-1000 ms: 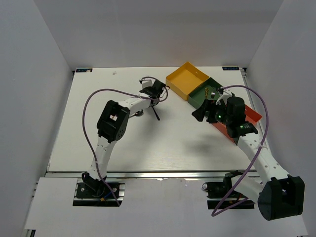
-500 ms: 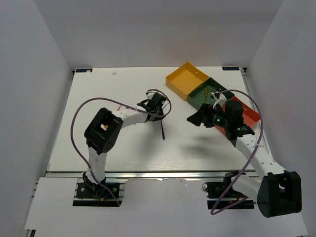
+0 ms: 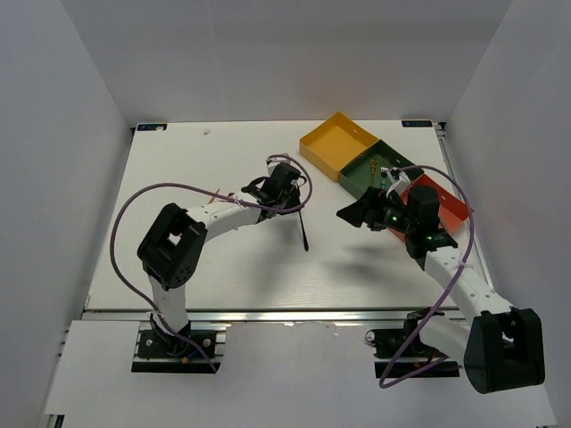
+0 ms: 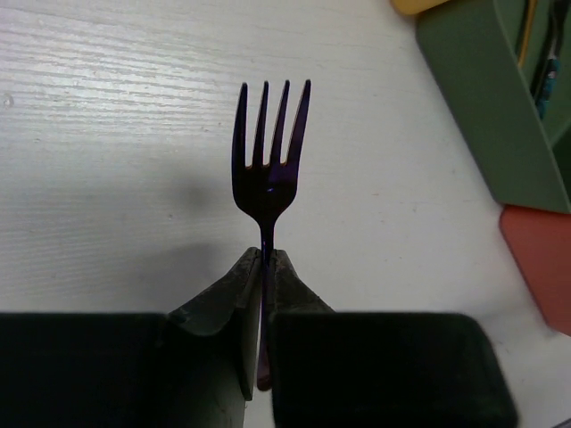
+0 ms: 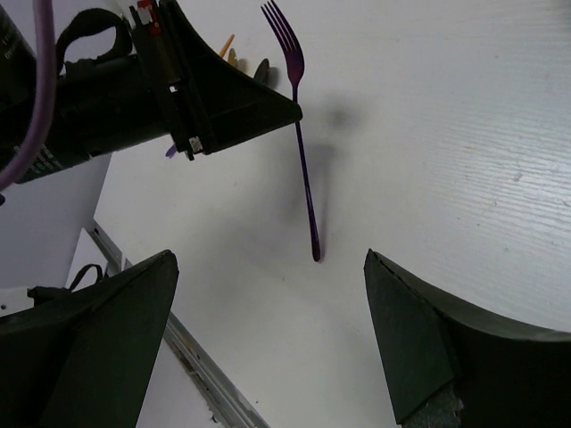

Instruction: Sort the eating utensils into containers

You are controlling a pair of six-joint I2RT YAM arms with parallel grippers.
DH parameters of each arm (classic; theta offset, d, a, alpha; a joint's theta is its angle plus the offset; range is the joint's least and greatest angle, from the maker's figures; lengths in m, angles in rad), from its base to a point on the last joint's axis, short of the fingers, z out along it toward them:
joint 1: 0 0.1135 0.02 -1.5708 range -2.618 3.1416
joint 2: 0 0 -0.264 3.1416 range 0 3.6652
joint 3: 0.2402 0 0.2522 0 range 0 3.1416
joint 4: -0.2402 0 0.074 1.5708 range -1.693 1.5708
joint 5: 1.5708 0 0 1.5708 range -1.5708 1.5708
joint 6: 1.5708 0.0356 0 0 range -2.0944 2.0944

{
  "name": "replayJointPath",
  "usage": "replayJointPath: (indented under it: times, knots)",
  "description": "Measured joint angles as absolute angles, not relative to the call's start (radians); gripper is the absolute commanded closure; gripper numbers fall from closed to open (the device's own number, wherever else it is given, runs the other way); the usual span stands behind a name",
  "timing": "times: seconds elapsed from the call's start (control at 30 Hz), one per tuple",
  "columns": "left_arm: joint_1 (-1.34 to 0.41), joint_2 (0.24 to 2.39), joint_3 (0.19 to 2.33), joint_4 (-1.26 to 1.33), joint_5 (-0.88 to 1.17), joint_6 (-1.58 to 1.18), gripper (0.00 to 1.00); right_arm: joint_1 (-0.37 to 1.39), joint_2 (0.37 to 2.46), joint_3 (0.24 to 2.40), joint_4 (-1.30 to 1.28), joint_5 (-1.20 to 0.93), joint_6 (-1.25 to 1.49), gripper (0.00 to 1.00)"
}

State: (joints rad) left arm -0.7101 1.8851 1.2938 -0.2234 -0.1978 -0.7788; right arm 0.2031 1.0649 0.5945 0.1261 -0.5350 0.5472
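My left gripper is shut on the handle of a purple fork and holds it above the table; in the left wrist view the fork points tines forward from between my shut fingers. The right wrist view shows it hanging from the left gripper. My right gripper is open and empty, just right of the fork. The yellow tray, dark green tray and red-orange tray stand in a row at the far right.
A few utensils lie in the green tray. Loose utensils, one orange and some dark, lie on the table behind the left arm. The green tray's wall is ahead and to the right of the fork.
My left gripper has carried the purple fork to the right and nearer, towards the table's middle. My right gripper has shifted a little left and stayed open.
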Motion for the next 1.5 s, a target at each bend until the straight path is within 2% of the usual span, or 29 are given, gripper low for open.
replayJointPath:
  times: [0.47, 0.63, 0.97, 1.0, 1.07, 1.1, 1.2, 1.27, 1.3, 1.4, 1.43, 1.5]
  knots:
    - [-0.716, 1.85, 1.306, -0.199, -0.168, -0.787, 1.0, 0.289, 1.283, 0.491, 0.372, -0.601, 0.443, 0.11]
    - [-0.717, 1.85, 1.305, -0.192, -0.144, -0.794, 1.0, 0.392, 1.358, 0.493, 0.419, -0.575, 0.368, 0.11]
    - [-0.731, 1.798, 1.28, -0.16, -0.053, -0.813, 1.0, 0.422, 1.473, 0.564, 0.536, -0.503, 0.326, 0.15]
    - [-0.731, 1.79, 1.273, -0.152, -0.044, -0.817, 1.0, 0.422, 1.483, 0.576, 0.544, -0.499, 0.324, 0.22]
    - [-0.733, 1.781, 1.266, -0.143, -0.023, -0.822, 1.0, 0.422, 1.509, 0.606, 0.558, -0.501, 0.321, 0.42]
    - [-0.734, 1.78, 1.264, -0.137, -0.014, -0.825, 1.0, 0.422, 1.523, 0.621, 0.563, -0.505, 0.32, 0.6]
    - [-0.735, 1.78, 1.264, -0.127, 0.006, -0.831, 1.0, 0.427, 1.551, 0.648, 0.58, -0.527, 0.328, 0.72]
    - [-0.735, 1.78, 1.264, -0.126, 0.009, -0.833, 1.0, 0.429, 1.552, 0.648, 0.587, -0.546, 0.333, 0.84]
    - [-0.735, 1.78, 1.264, -0.126, 0.009, -0.833, 1.0, 0.431, 1.552, 0.648, 0.59, -0.56, 0.337, 1.0]
    - [-0.734, 1.776, 1.268, -0.131, 0.013, -0.839, 1.0, 0.418, 1.554, 0.644, 0.587, -0.55, 0.347, 1.0]
    - [-0.735, 1.779, 1.275, -0.134, 0.012, -0.839, 0.9, 0.418, 1.552, 0.644, 0.586, -0.549, 0.349, 1.0]
    - [-0.735, 1.779, 1.295, -0.166, 0.002, -0.839, 0.54, 0.418, 1.546, 0.644, 0.583, -0.543, 0.352, 1.0]
